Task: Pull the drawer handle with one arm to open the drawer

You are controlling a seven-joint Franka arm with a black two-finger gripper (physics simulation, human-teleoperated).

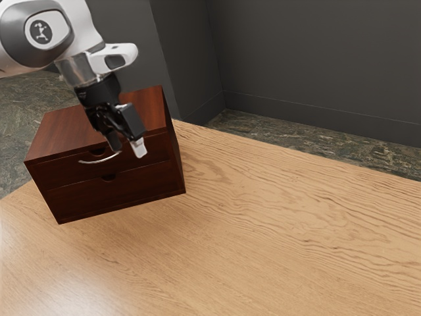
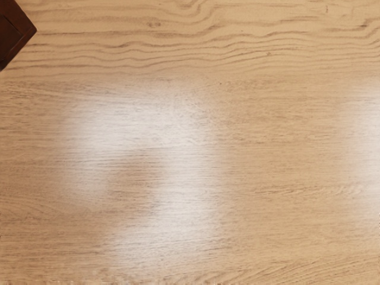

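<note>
Fingers (image 1: 137, 146) apart, black two-finger gripper (image 1: 126, 145) hangs just above curved silver handle (image 1: 97, 158) on dark wooden two-drawer box (image 1: 66, 125), at light oak table's (image 1: 276, 224) far corner.

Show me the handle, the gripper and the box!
handle (image 1: 97, 161): exterior view, middle of the silver curved bar.
gripper (image 1: 127, 145): exterior view, midway between its fingertips.
box (image 1: 59, 128): exterior view, bare part of its top.
</note>
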